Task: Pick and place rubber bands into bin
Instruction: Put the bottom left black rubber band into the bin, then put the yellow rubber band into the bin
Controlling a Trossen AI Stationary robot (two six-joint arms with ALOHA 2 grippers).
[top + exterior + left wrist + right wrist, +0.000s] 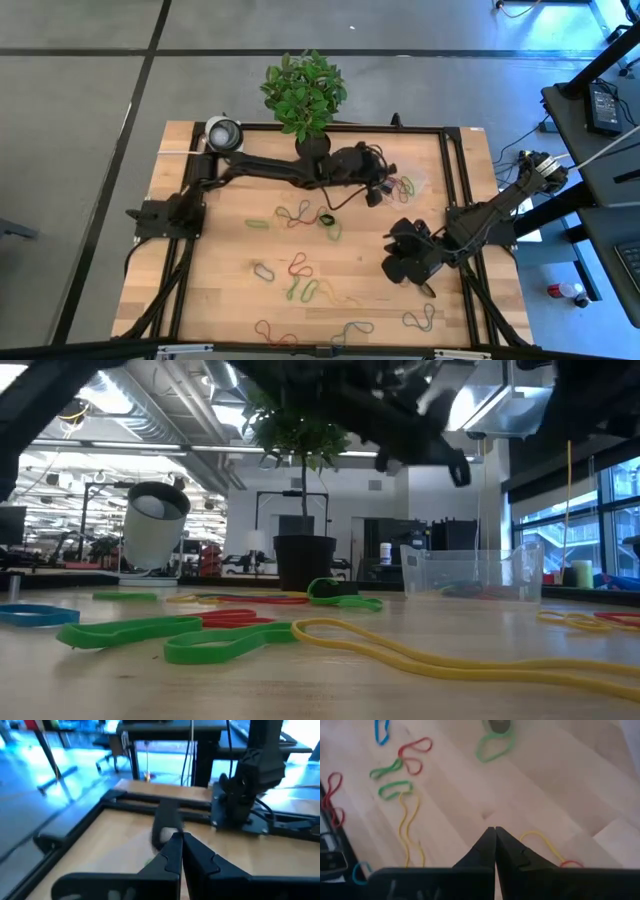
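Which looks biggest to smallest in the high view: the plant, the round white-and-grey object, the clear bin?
1. plant, clearly largest.
2. round white-and-grey object and bin: unsure; the transparent bin's outline barely shows.

Overhead camera looks straight down on whole table (230, 250). Low camera sits at tabletop level, facing room beyond. Wrist cameras look close past own fingers. Overhead and low views share plant pot (311, 145) and rubber bands (200, 635).

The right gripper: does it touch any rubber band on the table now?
Apart. In the right wrist view the shut right gripper hangs over bare wood, with a clear gap to the nearest yellow rubber band.
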